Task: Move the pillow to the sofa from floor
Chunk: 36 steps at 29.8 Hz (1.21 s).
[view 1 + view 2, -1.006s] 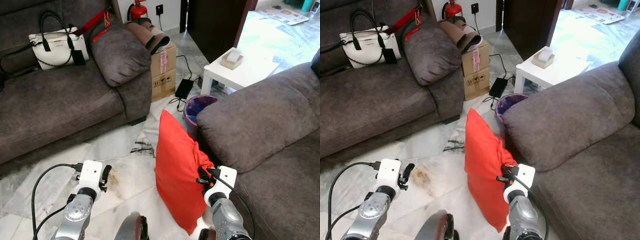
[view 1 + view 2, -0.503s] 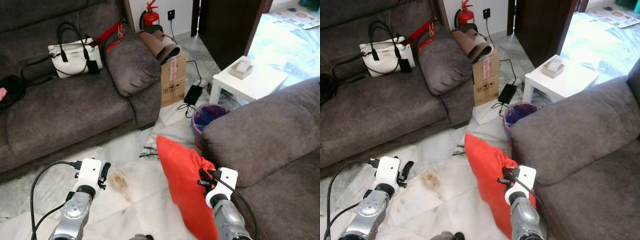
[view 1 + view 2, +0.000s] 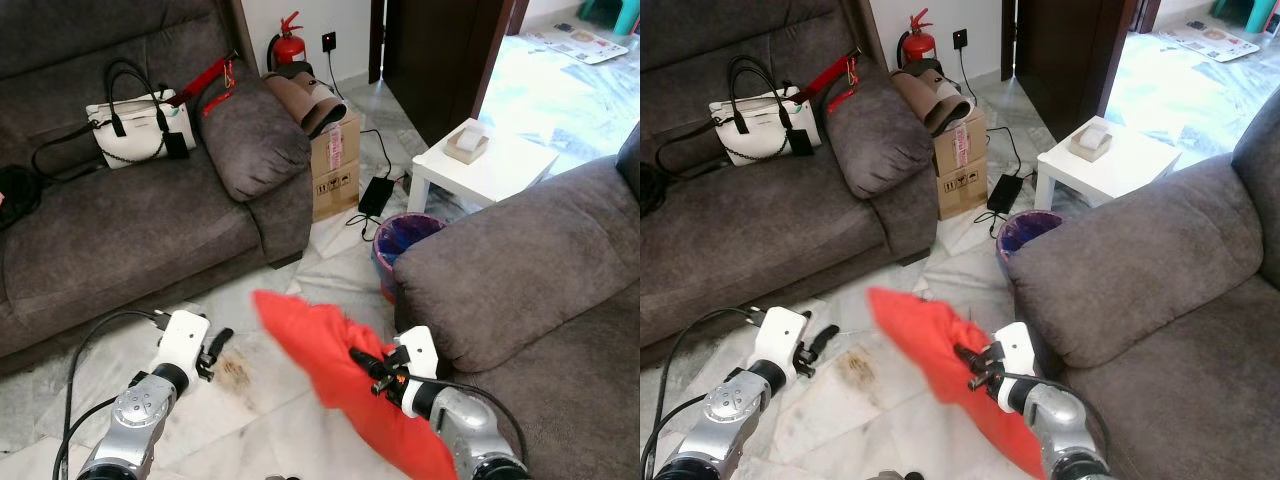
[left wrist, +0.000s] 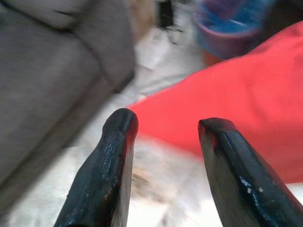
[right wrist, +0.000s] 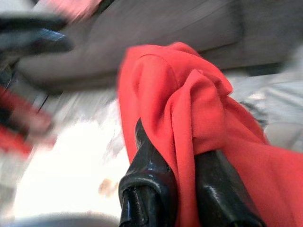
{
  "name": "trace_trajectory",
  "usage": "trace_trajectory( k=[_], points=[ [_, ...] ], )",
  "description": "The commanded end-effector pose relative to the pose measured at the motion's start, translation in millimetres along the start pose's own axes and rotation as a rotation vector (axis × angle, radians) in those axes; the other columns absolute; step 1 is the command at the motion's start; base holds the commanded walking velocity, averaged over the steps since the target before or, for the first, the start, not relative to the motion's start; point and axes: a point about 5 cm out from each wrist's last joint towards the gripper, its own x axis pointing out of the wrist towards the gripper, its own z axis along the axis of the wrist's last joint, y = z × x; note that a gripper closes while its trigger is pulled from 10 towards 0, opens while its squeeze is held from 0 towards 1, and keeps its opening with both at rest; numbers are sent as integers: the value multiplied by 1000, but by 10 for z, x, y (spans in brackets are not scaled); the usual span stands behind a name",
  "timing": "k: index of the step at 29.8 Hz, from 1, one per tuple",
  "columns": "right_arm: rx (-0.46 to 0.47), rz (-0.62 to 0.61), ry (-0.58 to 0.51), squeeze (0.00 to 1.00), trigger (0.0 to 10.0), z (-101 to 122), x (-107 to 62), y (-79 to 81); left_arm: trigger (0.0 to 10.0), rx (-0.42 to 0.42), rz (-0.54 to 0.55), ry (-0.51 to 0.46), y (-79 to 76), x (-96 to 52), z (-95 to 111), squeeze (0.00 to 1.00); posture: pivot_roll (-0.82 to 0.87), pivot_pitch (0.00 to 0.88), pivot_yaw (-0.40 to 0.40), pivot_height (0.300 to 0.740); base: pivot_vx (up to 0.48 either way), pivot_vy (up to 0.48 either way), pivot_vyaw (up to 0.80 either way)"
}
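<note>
And the red pillow swings: a second ago it stood on end beside the right sofa, and now it lies slanted across the view, its far corner thrown out to the robot's left over the marble floor and blurred with motion. The left sofa sits well beyond the fingers, carrying a white handbag, while the right sofa's armrest is just beside the grip, so that looks the likelier landing place. The right gripper has the pillow, and in the right wrist view its two black fingers are closed on a bunched fold of red cloth that rises between and above them. The left gripper carries nothing, fingers parted, with the pillow's edge lying ahead of the tips. My read: the lift is made, the carry is under way, and the placing on a seat is not yet done.
</note>
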Motion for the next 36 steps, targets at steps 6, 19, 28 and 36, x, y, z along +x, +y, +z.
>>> trace_trajectory(
  k=[6, 19, 28, 36],
  points=[
    [-148, 151, 1, 0, 10000, 206, 36, 37, 10000, 12, -170, 84, -12, -93, -112, 0, 148, 109, 112, 740, 0, 0, 0],
    [-175, 316, 11, 0, 10000, 192, 77, 204, 10000, 56, -716, 181, -304, -265, -140, 1000, 129, 91, 114, 740, 0, 0, 0],
    [-203, 423, 46, 0, 10000, 167, 16, 261, 10000, 100, -746, 255, -164, -323, -179, 1000, 118, 83, 113, 740, 0, 0, 0],
    [-218, 452, 67, 0, 10000, 151, -49, 253, 10000, 113, -812, 313, -152, -403, -241, 1000, 115, 83, 115, 740, 0, 0, 0]
  ],
)
